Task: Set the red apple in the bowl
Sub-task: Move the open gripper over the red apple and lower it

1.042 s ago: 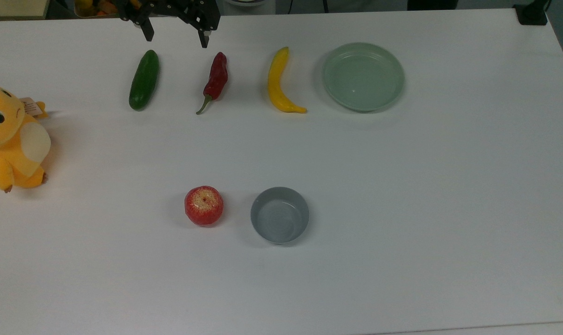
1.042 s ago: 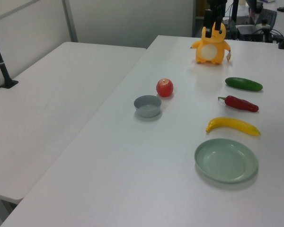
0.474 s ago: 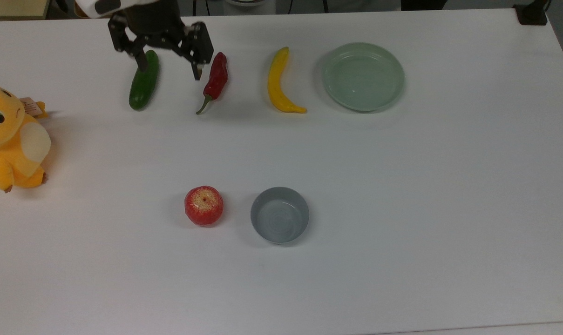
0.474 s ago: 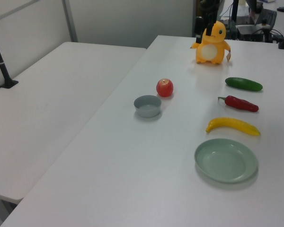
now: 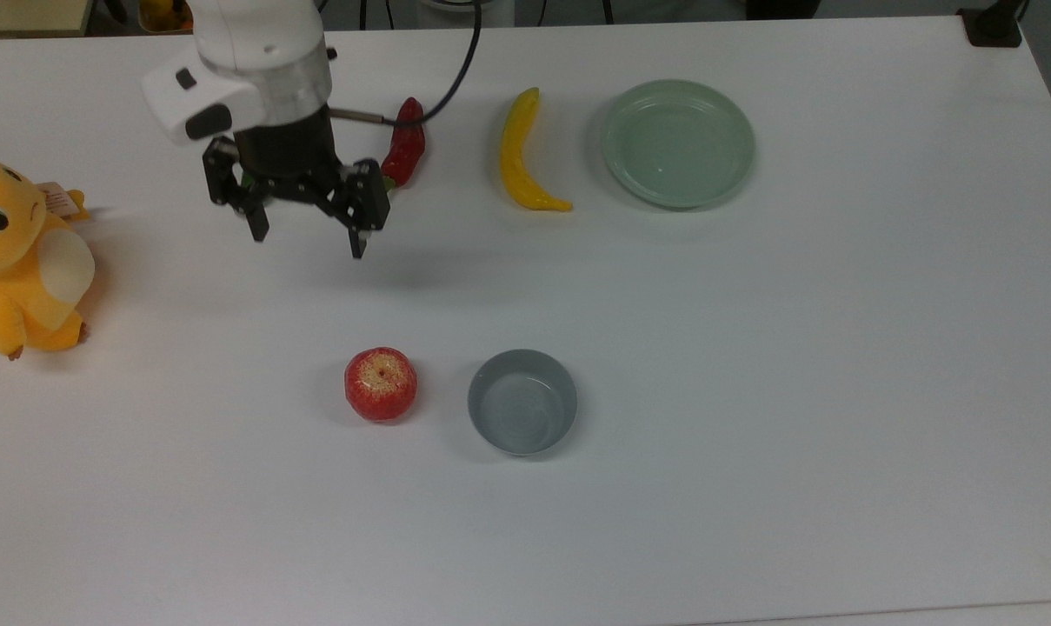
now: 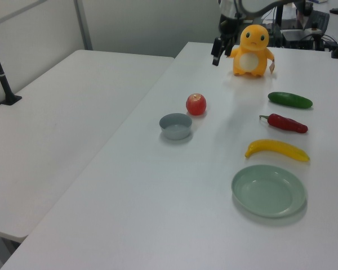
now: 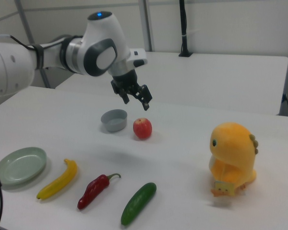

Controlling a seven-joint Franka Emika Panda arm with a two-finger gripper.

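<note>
Fingers [image 5: 260,228] spread empty, the black gripper [image 5: 308,236] had advanced from the top view's upper edge toward the round red apple [image 5: 381,384], untouched beside the grey-blue bowl [image 5: 522,402].

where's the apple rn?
The red apple sits on the white table, lower middle of the top view, just to the top view's left of the bowl and apart from it, below the open pincer.
</note>
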